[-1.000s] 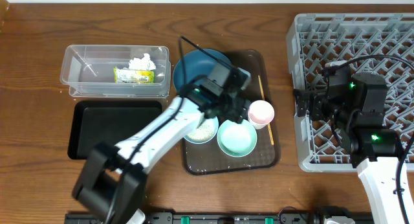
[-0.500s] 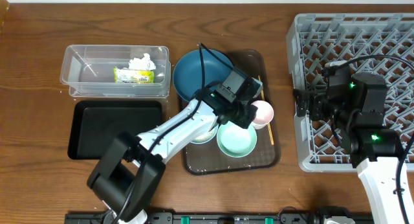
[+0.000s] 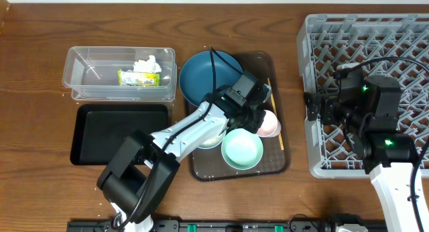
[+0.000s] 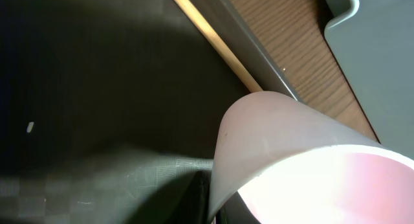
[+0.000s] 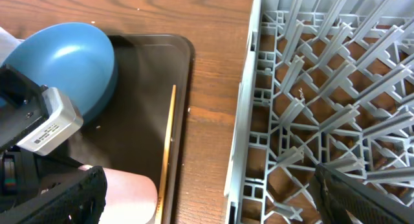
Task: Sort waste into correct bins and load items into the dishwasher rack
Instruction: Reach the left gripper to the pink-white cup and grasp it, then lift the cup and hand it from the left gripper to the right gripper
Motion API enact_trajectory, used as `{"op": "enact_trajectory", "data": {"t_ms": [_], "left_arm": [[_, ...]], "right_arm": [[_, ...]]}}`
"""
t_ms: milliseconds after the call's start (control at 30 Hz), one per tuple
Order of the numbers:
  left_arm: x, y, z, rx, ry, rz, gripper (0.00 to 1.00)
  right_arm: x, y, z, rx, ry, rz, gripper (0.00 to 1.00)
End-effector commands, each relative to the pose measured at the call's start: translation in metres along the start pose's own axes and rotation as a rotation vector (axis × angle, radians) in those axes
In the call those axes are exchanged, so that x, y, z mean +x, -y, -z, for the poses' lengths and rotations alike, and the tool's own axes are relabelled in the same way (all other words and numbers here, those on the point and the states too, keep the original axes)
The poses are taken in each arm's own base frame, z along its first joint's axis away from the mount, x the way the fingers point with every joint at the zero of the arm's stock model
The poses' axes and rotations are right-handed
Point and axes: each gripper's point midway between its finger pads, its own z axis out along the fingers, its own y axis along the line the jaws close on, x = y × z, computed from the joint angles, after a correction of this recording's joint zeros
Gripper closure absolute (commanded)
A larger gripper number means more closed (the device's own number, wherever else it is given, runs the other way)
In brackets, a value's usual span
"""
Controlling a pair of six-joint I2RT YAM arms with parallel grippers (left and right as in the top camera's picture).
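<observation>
My left gripper (image 3: pixel 259 118) is shut on the rim of the small pink cup (image 3: pixel 271 125) (image 4: pixel 291 146), with the cup wall between its fingers (image 4: pixel 202 201). The cup is over the right side of the brown tray (image 3: pixel 271 163). Beside it are the mint-green bowl (image 3: pixel 242 149) and the white bowl (image 3: pixel 208 138), which my arm partly hides. The dark blue plate (image 3: pixel 200 74) (image 5: pixel 65 59) lies at the tray's back. The chopstick (image 3: pixel 280 135) (image 5: pixel 169 140) lies along the tray's right edge. My right gripper (image 5: pixel 213 201) hangs open at the rack's (image 3: pixel 375 37) left edge.
The clear tub (image 3: pixel 87 74) at the back left holds the yellow-green wrapper (image 3: pixel 139 78) and white tissue (image 3: pixel 145 63). The black tray (image 3: pixel 117 131) lies in front of it. A rice grain (image 4: pixel 30 126) sits on the brown tray.
My left gripper has moved right over the pink cup and shut on its rim. The mint-green bowl has shifted slightly toward the front. The right arm has not moved.
</observation>
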Motion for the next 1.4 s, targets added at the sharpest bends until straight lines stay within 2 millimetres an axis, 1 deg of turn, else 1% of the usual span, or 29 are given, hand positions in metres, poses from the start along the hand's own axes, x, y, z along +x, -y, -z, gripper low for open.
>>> {"op": "enact_trajectory", "data": {"t_ms": [0, 100, 167, 200, 267, 300, 367, 400, 467, 533, 600, 633, 700, 767, 833, 900, 1167, 1367], "left_arm": [[-0.023, -0.002, 0.025, 0.005, 0.078, 0.002, 0.94], [-0.039, -0.012, 0.052, 0.000, 0.150, 0.064, 0.94], [-0.052, -0.017, 0.077, 0.030, 0.207, 0.090, 0.94], [-0.057, -0.020, 0.088, 0.050, 0.231, 0.099, 0.94], [-0.066, -0.028, 0.113, 0.095, 0.282, 0.135, 0.94], [-0.069, -0.034, 0.121, 0.109, 0.301, 0.163, 0.94], [-0.074, -0.049, 0.137, 0.137, 0.333, 0.227, 0.94], [-0.076, -0.056, 0.143, 0.163, 0.344, 0.257, 0.94], [-0.078, -0.065, 0.154, 0.248, 0.352, 0.293, 0.94], [-0.076, -0.070, 0.165, 0.345, 0.352, 0.317, 0.94], [-0.075, -0.076, 0.174, 0.432, 0.352, 0.338, 0.93], [-0.073, -0.079, 0.179, 0.473, 0.351, 0.347, 0.94], [-0.071, -0.077, 0.188, 0.568, 0.347, 0.350, 0.93], [-0.069, -0.072, 0.197, 0.659, 0.338, 0.343, 0.93], [-0.068, -0.066, 0.201, 0.707, 0.330, 0.335, 0.93], [-0.067, -0.062, 0.200, 0.713, 0.322, 0.328, 0.93], [-0.065, -0.025, 0.187, 0.753, 0.261, 0.266, 0.92], [-0.063, -0.010, 0.183, 0.770, 0.235, 0.243, 0.92]], "right_arm": [[-0.005, 0.009, 0.003, 0.059, 0.007, -0.008, 0.01], [-0.005, 0.029, 0.005, 0.172, 0.012, -0.069, 0.01], [-0.006, 0.041, 0.007, 0.242, 0.023, -0.111, 0.01], [-0.007, 0.044, 0.006, 0.255, 0.029, -0.120, 0.01], [-0.008, 0.044, 0.003, 0.244, 0.030, -0.125, 0.01], [-0.009, 0.043, 0.000, 0.231, 0.029, -0.127, 0.01], [-0.009, 0.035, -0.009, 0.166, 0.021, -0.126, 0.01], [-0.009, 0.026, -0.015, 0.105, 0.014, -0.108, 0.01], [-0.009, -0.001, -0.027, -0.065, 0.002, -0.042, 0.01], [-0.010, -0.036, -0.030, -0.287, 0.013, 0.053, 0.01], [-0.010, -0.072, -0.023, -0.527, 0.050, 0.164, 0.01], [-0.009, -0.085, -0.017, -0.623, 0.071, 0.208, 0.01], [-0.008, -0.102, -0.008, -0.760, 0.107, 0.261, 0.01], [-0.007, -0.112, -0.001, -0.852, 0.140, 0.305, 0.01], [-0.007, -0.118, 0.002, -0.908, 0.163, 0.325, 0.01], [-0.008, -0.124, 0.005, -0.954, 0.181, 0.337, 0.01], [-0.011, -0.148, 0.006, -1.010, 0.231, 0.435, 0.01], [-0.011, -0.168, 0.011, -1.052, 0.286, 0.541, 0.01]]}}
